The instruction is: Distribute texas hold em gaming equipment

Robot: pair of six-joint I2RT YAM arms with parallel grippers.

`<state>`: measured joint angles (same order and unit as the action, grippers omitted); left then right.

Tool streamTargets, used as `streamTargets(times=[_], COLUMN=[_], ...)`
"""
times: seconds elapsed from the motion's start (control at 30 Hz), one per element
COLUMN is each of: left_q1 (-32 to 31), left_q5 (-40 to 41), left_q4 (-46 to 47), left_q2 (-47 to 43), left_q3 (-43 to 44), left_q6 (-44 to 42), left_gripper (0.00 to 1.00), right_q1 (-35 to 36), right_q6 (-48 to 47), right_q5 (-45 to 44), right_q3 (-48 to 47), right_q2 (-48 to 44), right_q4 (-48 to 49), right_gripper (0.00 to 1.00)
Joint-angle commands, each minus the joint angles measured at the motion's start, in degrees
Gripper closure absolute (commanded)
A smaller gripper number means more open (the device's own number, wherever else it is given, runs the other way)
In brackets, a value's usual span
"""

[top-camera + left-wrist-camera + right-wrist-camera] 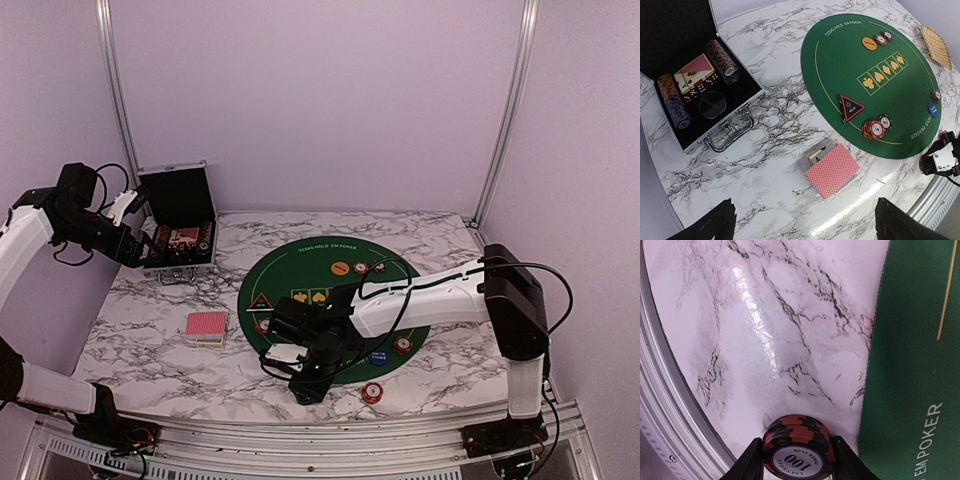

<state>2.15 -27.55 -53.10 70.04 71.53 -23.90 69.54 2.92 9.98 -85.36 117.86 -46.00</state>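
Surface: white marble table (150, 340) under lilac walls (320, 100), with a round green mat (850, 60) at its middle
Right gripper: my right gripper (797, 460) hangs over the marble just off the mat's near edge, fingers flush against both sides of a held chip stack (796, 440) marked 100, so I am grasping it
Doubt: from the wrist view I cannot tell whether that stack rests on the marble or hangs clear of it
Left gripper: my left gripper (807, 225) is spread wide with nothing between the fingers
Already out: orange button (869, 43) with far chips (883, 38) touching it; black triangular marker (851, 107) with a chip pile (875, 127) just beside it; blue button (933, 109) near a chip stack (937, 95); a front pile (372, 392) on the marble off the mat
Cards: the card deck (832, 171) lies in one block on the marble beside the mat, none dealt
Case: the open case (760, 95) holds chip rolls (722, 56) and a second deck (696, 70)
Progress: roughly midway, I judge; buttons and marker are placed and some chips shared out
Left to do: set this stack at its seat, deal the cards, perhaps fetch more chips from the case
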Motion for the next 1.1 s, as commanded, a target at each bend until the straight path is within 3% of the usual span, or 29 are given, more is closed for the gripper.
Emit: streamTargets(times=[0.0,0.33,0.73,0.9,1.07], left_q1=[0.14,0.14,0.13,0.16,0.17], left_q5=[-0.27,-0.51,-0.67,-0.89,-1.35], left_q4=[-1.83,-1.82,-1.79,-1.83,-1.83], left_q2=[-0.23,-0.25,-0.15,0.02,0.12], left_q3=[1.54,1.39,1.41,1.34,0.94], left_q6=[-0.75,-0.62,-0.62,-0.77,-1.25], left_gripper=[0.01,0.01,0.01,0.01,0.01], right_q1=[0.51,0.5,0.47,0.39,-2.54], right_q6=[-0.02,0.42,0.81,1.84,3.87], right_q5=[-0.22,-0.66,-1.06,-4.0,-4.66], right_q3=[-2.06,-2.47,-3.58,-3.77,-1.29], right_q2=[-0.42,-1.52,-2.71,-3.79,-6.98], right_q4=[-0.89,-1.31,-2.47,-3.53,-2.62], right_gripper=[0.57,0.67,0.69,0.78,0.79])
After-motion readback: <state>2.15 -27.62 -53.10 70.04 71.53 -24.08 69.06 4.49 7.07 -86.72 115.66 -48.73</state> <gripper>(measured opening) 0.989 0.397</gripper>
